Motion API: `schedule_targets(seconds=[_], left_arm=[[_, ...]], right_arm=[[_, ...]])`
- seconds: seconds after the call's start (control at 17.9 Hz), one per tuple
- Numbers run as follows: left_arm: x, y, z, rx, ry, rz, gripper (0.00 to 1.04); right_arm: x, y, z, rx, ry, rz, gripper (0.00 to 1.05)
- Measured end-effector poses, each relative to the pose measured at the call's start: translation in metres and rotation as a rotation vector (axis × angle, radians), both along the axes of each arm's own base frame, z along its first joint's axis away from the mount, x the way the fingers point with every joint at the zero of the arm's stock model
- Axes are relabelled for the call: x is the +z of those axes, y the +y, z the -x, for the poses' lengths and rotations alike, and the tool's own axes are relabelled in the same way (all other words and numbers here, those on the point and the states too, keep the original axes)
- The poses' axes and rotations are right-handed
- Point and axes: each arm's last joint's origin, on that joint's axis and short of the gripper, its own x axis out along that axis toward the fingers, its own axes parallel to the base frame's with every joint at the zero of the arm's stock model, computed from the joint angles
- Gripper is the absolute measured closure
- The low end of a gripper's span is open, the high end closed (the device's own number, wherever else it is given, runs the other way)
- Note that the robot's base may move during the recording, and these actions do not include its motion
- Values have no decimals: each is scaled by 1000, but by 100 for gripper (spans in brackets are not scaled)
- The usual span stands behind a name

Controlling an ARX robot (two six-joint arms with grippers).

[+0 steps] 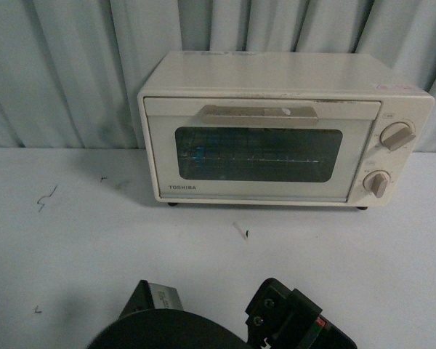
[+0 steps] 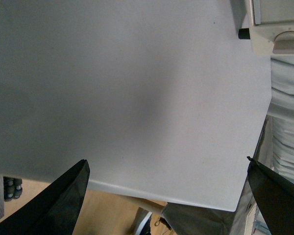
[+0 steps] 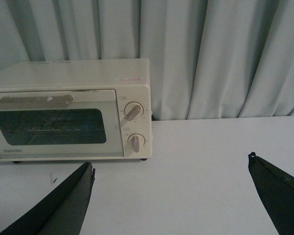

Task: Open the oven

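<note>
On the white worktop (image 1: pixel 94 254) sits the oven (image 1: pixel 283 131), all closed up. The left gripper (image 2: pixel 166 161) and the right gripper (image 3: pixel 171 161) are spread wide and hold nothing.

"How much of the oven (image 2: pixel 262 39) shows from the left wrist?"
"One corner, a foot (image 2: pixel 243 33) and one knob (image 2: pixel 287 43); the edge cuts off the rest."
"And the pink label (image 3: pixel 129 79) on its top?"
"Out of view there; in the other views too small to read, like the marks around the knobs."
</note>
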Motion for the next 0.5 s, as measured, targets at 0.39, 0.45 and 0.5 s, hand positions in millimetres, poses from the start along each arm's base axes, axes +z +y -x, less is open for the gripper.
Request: schedule_targets(seconds=[0.39, 0.45, 0.5], left_arm=[[-10, -7, -49, 27, -41, -1, 7], [-11, -6, -54, 34, -42, -4, 7], [-11, -5, -59, 38, -47, -5, 7]], right_arm=[[0, 0, 0, -1, 2, 0, 6], [0, 0, 0, -2, 1, 0, 6], [0, 0, 0, -2, 2, 0, 6]])
